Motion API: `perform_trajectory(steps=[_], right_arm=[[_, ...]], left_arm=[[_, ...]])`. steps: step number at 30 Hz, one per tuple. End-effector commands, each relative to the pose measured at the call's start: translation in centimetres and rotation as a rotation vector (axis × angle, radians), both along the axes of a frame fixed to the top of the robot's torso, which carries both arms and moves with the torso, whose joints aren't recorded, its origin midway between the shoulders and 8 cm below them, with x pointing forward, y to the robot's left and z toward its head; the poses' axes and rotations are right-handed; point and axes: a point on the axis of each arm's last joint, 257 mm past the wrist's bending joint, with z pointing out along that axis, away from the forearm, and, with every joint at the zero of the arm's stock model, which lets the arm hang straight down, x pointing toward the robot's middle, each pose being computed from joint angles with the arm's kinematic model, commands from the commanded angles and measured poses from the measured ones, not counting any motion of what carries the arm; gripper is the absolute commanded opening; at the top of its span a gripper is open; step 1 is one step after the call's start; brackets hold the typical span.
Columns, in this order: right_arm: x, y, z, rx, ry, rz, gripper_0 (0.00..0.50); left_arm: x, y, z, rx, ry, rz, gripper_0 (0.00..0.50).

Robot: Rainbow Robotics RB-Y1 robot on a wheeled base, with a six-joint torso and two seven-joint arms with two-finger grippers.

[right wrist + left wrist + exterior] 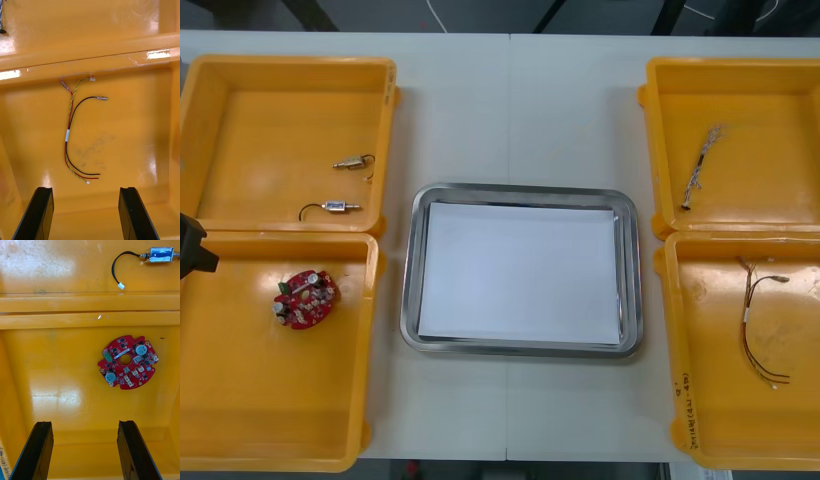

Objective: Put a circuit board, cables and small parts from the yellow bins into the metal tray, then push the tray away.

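A round red circuit board [306,298] [126,362] lies in the near left yellow bin [240,400]. My left gripper [87,452] hangs open over that bin, the board lying beyond its fingertips and nearer one finger [135,450]. Over the near right yellow bin [720,400] my right gripper [86,213] is open too, with a red and yellow cable [71,131] [758,322] on the bin floor beyond its fingers. The metal tray [525,192], white inside, sits between the bins with nothing in it.
The far left bin [240,120] holds two small metal parts [354,161] [335,207], one trailing a black wire [160,255]. A twisted blue and white cable [702,165] [2,18] lies in the far right bin [770,90]. A black part of my left arm [192,248] shows at the table's left edge.
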Motion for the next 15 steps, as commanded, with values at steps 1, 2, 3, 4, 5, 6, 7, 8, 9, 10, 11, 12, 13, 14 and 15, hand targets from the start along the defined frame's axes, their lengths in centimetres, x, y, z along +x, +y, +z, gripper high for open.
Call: perform_trajectory(steps=[1,2,3,4,5,6,7,8,9,10,11,12,13,14,15], right_arm=[[0.3,-0.4,1.6,-0.033,-0.045,-0.011,0.500],[0.4,-0.4,1.5,-0.037,-0.044,-0.017,0.500],[0.4,-0.4,1.3,-0.040,-0.042,-0.018,0.500],[0.4,-0.4,1.2,-0.042,-0.039,-0.020,0.500],[0.4,-0.4,1.0,-0.045,-0.036,-0.024,0.500],[0.4,-0.3,0.8,-0.046,-0.033,-0.025,0.500],[0.4,-0.2,0.6,-0.046,-0.027,-0.026,0.500],[0.5,-0.2,0.3,-0.045,-0.021,-0.031,0.500],[0.5,-0.2,0.3,-0.045,-0.019,-0.033,0.500],[0.5,0.0,-0.2,-0.030,-0.008,-0.039,0.500],[0.6,0.1,-0.4,-0.020,-0.003,-0.044,0.500],[0.7,0.2,-0.6,-0.013,0.002,-0.045,0.500],[0.9,0.3,-0.7,0.004,0.004,-0.050,0.500],[1.2,0.6,-0.8,0.024,0.004,-0.055,0.500],[1.2,0.7,-1.0,0.031,0.007,-0.056,0.500]], left_arm=[[-0.2,1.3,-0.1,0.034,-0.009,0.075,0.500],[0.1,1.3,-0.1,0.032,-0.019,0.085,0.500],[0.2,1.4,-0.1,0.033,-0.025,0.091,0.500],[0.5,1.3,-0.2,0.025,-0.034,0.100,0.500],[0.6,1.3,-0.3,0.021,-0.039,0.110,0.500],[0.8,1.3,-0.4,0.016,-0.044,0.118,0.500],[0.8,1.3,-0.4,0.015,-0.045,0.121,0.500],[0.9,1.3,-0.5,0.005,-0.049,0.132,0.500],[1.0,1.2,-0.5,0.003,-0.052,0.133,0.500],[1.1,1.1,-0.7,-0.007,-0.053,0.144,0.500],[1.3,1.0,-0.8,-0.022,-0.058,0.158,0.500],[1.4,0.9,-0.8,-0.030,-0.062,0.168,0.500],[1.6,0.6,-0.9,-0.052,-0.069,0.186,0.500],[1.8,0.3,-1.0,-0.068,-0.073,0.199,0.500],[1.8,0.3,-1.0,-0.073,-0.075,0.205,0.500]])
